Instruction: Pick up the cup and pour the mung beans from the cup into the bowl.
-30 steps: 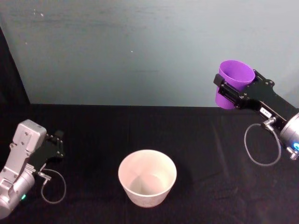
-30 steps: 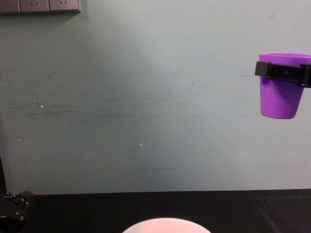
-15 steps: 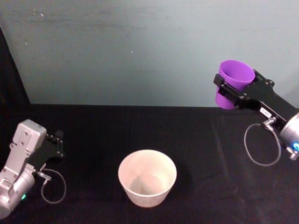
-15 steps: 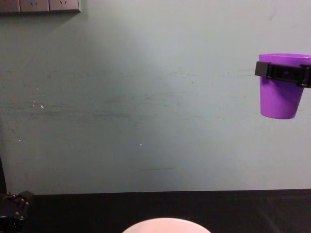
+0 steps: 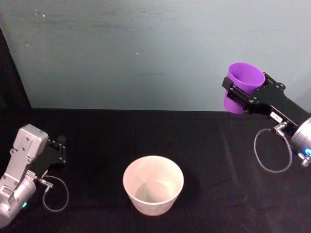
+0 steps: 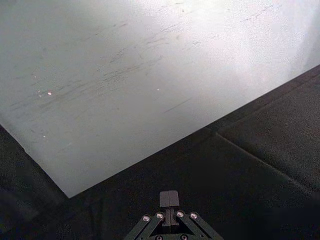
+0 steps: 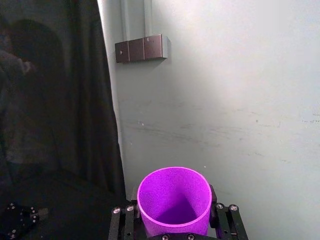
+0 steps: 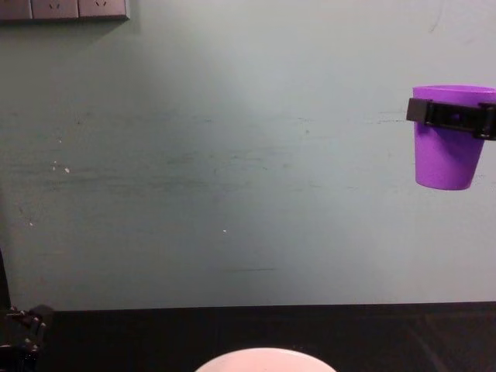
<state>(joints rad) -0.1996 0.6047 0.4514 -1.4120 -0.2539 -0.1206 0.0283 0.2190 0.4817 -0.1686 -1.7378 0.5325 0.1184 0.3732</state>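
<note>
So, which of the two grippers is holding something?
The right gripper: it clasps the purple cup high above the table. The left gripper rests low, shut on nothing.

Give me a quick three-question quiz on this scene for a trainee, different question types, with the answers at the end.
1. True or false: the cup is tipped over the bowl.
2. Which gripper's jaws clamp the cup? A) left gripper B) right gripper C) neither
3. Fill in: the left gripper sits low over the black ___, to the bowl's left.
Key: 1 false: it is upright, held high to the bowl's right. 2 B. 3 table.
</note>
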